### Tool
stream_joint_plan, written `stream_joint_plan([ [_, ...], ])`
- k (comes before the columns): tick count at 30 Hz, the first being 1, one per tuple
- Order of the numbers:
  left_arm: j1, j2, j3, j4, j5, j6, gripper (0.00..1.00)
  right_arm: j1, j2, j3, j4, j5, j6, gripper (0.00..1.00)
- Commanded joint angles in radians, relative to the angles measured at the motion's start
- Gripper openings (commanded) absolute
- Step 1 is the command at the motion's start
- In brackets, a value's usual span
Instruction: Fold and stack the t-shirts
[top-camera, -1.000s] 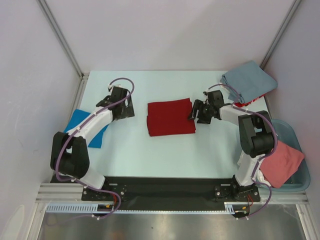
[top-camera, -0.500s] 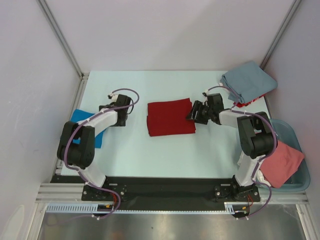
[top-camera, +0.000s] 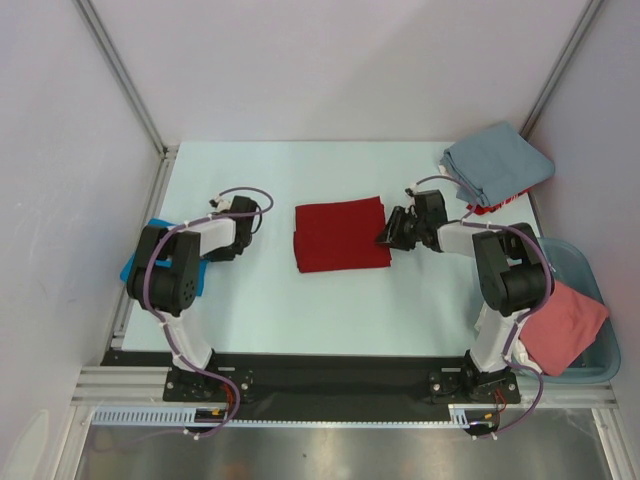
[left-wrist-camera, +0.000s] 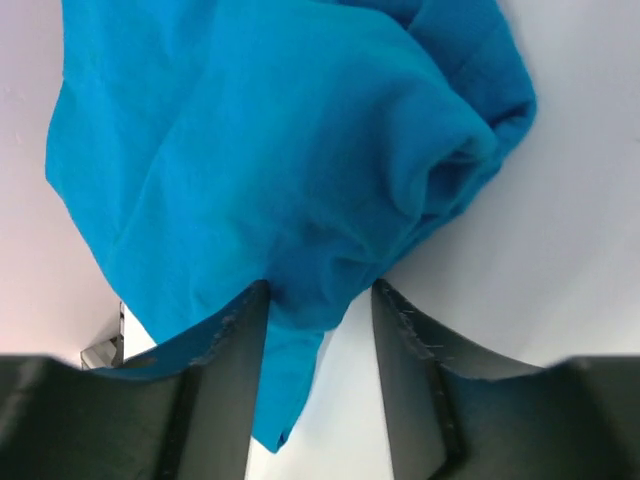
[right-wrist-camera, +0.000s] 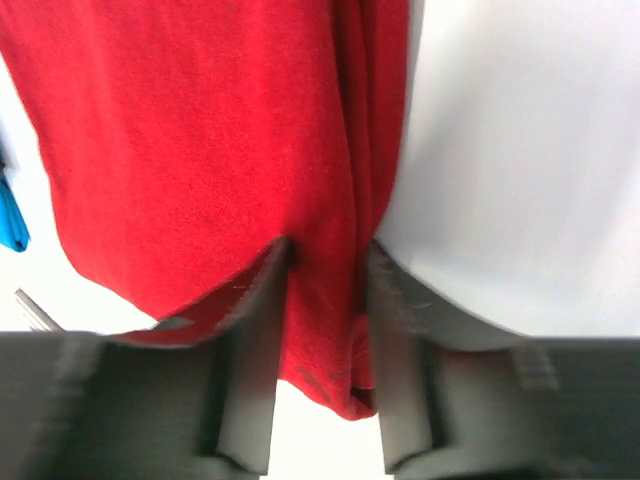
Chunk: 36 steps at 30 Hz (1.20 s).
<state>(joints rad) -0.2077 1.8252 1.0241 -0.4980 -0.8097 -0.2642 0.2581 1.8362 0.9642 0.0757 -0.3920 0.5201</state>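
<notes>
Half-shut on two shirts.
My left claw (left-wrist-camera: 318, 290) is closing on the crumpled blue cotton t-shirt (left-wrist-camera: 280, 150), my right claw (right-wrist-camera: 328, 245) on the edge of the folded crimson cotton t-shirt (right-wrist-camera: 200, 130) mid-table (maybe not every layer); pulling could undo its fold.

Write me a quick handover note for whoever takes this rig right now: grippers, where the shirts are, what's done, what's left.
Left gripper: jaws closing on a fold of the crumpled blue t-shirt at the left edge of the table.
Right gripper: jaws closing on the right edge of the red t-shirt, folded at centre.
Grey-blue t-shirt lies at the far right corner; pink t-shirt drapes over the bin.
Done: red folded. Left: fold blue and pink, stack all.
</notes>
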Motion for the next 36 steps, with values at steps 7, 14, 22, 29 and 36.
stream_joint_plan([
  [7,0.022,0.054,0.053,-0.037,-0.008,-0.041,0.25,-0.031,-0.031,-0.057,-0.028,0.010,0.003,0.00],
  [14,-0.007,0.039,0.068,-0.051,0.047,-0.056,0.01,-0.094,-0.118,-0.133,-0.071,0.022,0.003,0.00],
  [22,-0.171,0.032,0.203,-0.155,0.139,-0.176,0.00,-0.134,-0.239,-0.199,-0.223,0.035,-0.060,0.00],
  [29,-0.350,0.149,0.457,-0.232,0.259,-0.314,0.00,-0.183,-0.363,-0.277,-0.316,0.074,-0.051,0.00],
  [36,-0.458,0.255,0.676,-0.268,0.331,-0.340,0.58,-0.298,-0.489,-0.337,-0.413,0.154,-0.052,0.27],
])
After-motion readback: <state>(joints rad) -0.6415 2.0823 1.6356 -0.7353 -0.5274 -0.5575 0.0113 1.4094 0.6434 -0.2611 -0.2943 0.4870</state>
